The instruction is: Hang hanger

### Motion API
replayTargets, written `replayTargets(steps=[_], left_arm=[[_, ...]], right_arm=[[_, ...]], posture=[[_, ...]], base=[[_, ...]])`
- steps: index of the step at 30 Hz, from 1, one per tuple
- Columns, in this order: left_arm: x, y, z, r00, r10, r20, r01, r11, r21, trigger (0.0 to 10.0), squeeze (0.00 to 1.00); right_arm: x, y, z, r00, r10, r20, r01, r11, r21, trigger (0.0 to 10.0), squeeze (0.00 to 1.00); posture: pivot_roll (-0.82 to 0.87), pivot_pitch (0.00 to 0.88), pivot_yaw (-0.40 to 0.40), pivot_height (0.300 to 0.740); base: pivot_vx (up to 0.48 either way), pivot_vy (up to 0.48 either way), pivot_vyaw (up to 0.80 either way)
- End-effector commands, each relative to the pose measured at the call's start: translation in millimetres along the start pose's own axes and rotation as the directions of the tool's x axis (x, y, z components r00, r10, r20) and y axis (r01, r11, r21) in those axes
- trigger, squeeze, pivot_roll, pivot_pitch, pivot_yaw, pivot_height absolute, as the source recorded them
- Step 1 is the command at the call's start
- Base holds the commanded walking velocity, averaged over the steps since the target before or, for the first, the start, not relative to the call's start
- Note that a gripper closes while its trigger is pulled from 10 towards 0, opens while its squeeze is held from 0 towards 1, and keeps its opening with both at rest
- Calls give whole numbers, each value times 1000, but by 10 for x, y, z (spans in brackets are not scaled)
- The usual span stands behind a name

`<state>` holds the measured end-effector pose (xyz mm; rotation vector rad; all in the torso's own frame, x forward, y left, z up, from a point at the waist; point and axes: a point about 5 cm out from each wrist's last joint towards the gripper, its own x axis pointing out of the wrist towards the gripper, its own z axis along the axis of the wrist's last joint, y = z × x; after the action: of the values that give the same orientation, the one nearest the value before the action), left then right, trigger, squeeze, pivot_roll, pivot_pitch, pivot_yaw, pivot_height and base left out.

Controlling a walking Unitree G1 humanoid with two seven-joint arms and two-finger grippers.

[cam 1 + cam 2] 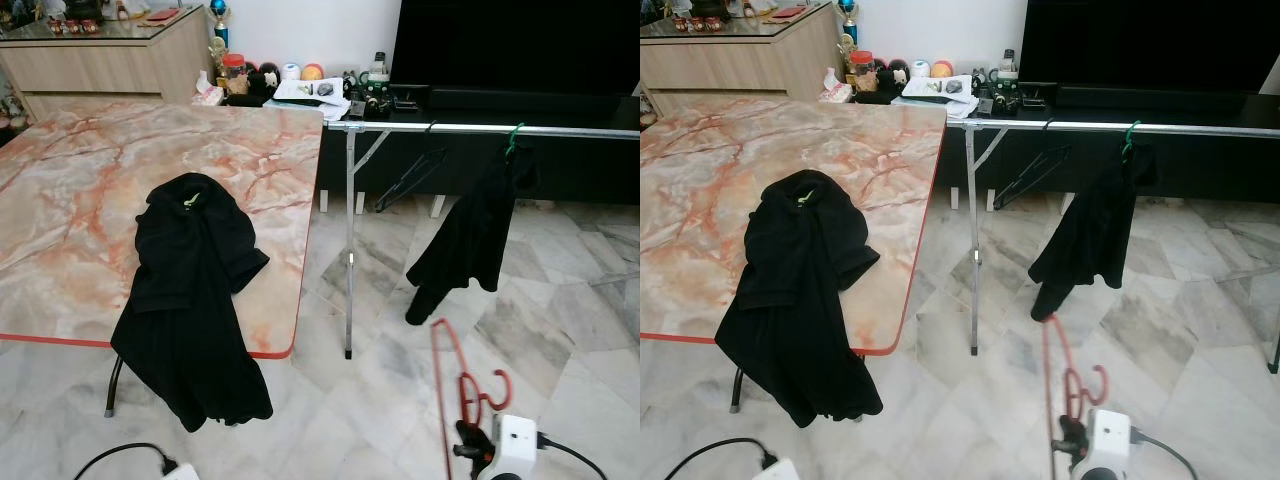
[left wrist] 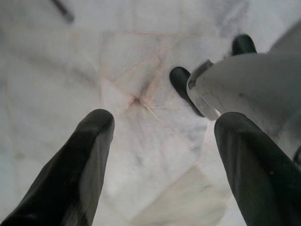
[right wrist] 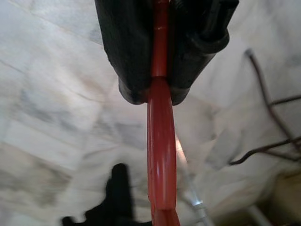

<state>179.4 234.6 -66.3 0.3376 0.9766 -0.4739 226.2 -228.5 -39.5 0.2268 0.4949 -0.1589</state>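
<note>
One black garment (image 1: 192,300) drapes off the table (image 1: 60,230) at nine o'clock. Left gripper (image 2: 160,155) hangs released. The rail (image 1: 480,128) holds one empty black hanger (image 1: 410,178) and one hung garment (image 1: 465,240). At five o'clock, right gripper (image 3: 160,89) grasps one red hanger (image 1: 450,370).

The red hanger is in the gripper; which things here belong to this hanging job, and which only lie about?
For the job:
red hanger
right gripper, shut on it
clothes rail

Lying about:
black jacket on marble table
hung black garment
empty black hanger
</note>
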Motion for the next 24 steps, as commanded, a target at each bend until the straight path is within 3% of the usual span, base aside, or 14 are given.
replayTargets(steps=[1,6,15,24], left_arm=[[-32,17,-223,991,111,-70,-121,980,-159,10000,0],[-17,-100,-416,963,221,-156,-260,917,-304,10000,0],[75,-170,-262,958,256,-129,-284,906,-313,10000,0],[96,-204,-252,956,260,-140,-292,902,-318,10000,0]], right_arm=[[24,20,77,998,-37,54,35,999,31,10000,0],[46,105,118,995,-48,93,42,997,65,10000,0],[59,191,72,996,-66,67,62,996,63,10000,0],[76,297,72,995,-64,71,59,996,73,10000,0]], posture=[[90,37,19,740],[80,49,19,740],[71,64,17,740],[58,76,10,740]], base=[[0,0,0],[0,0,0],[0,0,0],[0,-310,0]])
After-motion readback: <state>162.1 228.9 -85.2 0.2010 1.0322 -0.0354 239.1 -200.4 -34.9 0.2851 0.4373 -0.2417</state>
